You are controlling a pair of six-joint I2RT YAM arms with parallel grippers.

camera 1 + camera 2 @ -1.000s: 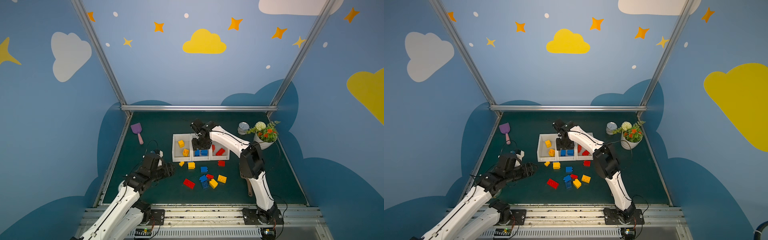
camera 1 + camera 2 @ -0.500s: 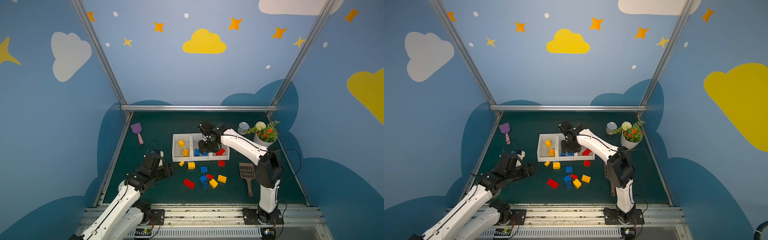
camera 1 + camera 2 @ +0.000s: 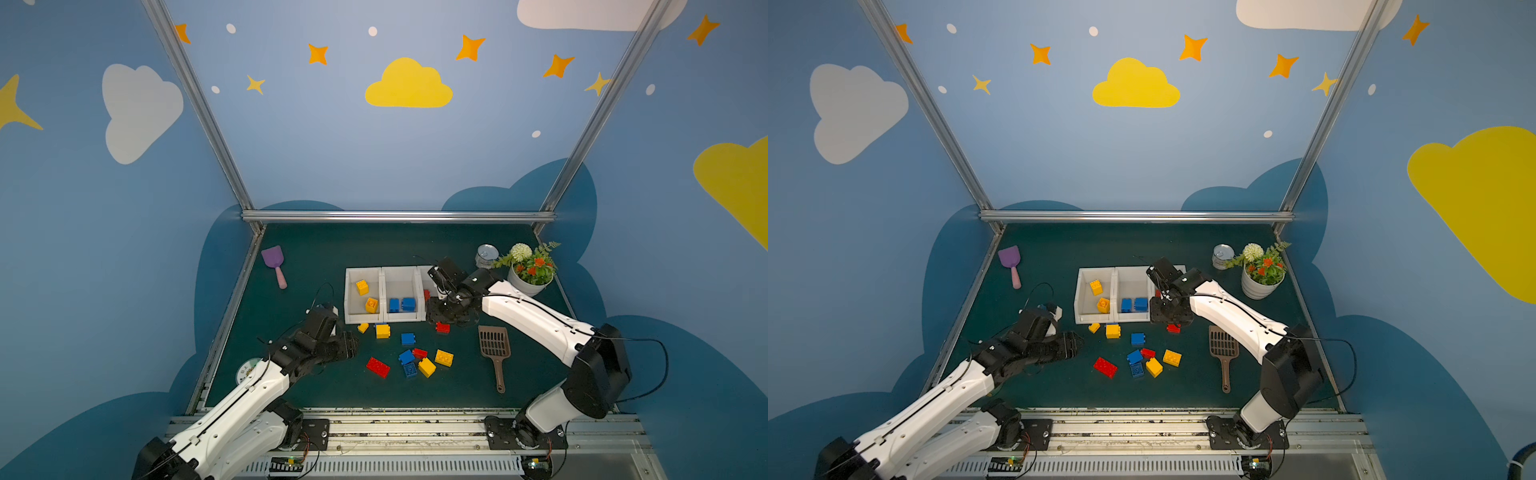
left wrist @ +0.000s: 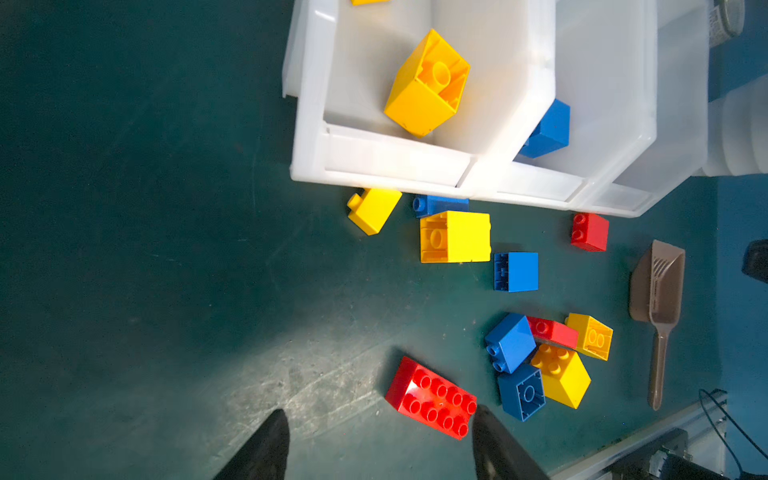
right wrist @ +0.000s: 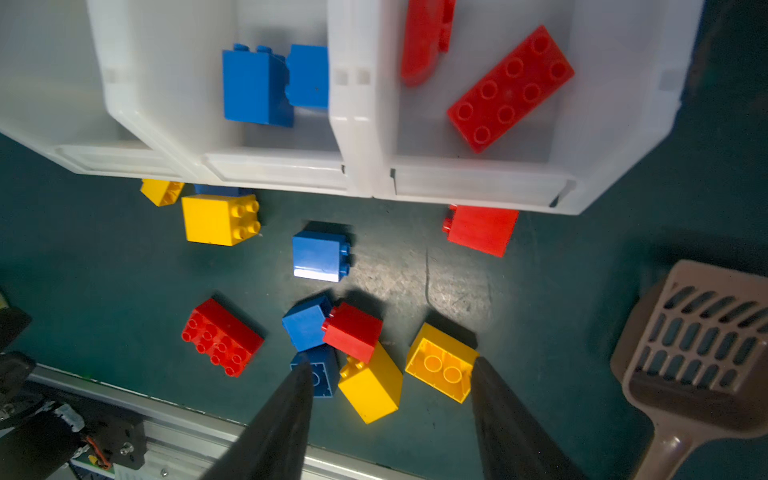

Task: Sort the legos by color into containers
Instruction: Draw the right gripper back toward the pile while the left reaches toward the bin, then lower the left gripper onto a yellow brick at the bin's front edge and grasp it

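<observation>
Three joined white containers (image 3: pixel 363 321) stand mid-mat. The left bin holds two yellow legos (image 3: pixel 362 286), the middle one two blue legos (image 3: pixel 401 304), and the right one a long red brick (image 5: pixel 511 89). Several loose legos (image 3: pixel 415 361) in all three colors lie in front of the bins, including a red oblong brick (image 4: pixel 432 397). My left gripper (image 4: pixel 378 415) is open and low over the mat, with that red oblong brick just beyond one fingertip. Above the right bin's front edge my right gripper (image 5: pixel 391 363) hangs open and empty.
A brown slotted scoop (image 3: pixel 494 349) lies right of the loose bricks. A purple scoop (image 3: pixel 274 262) lies at the back left. A metal tin (image 3: pixel 487 254) and a white flower pot (image 3: pixel 530 278) stand at the back right. A metal rail (image 3: pixel 395 415) runs along the front.
My right gripper has swung from above the middle bin to the right and toward the front. The left arm has moved slightly down and to the right.
</observation>
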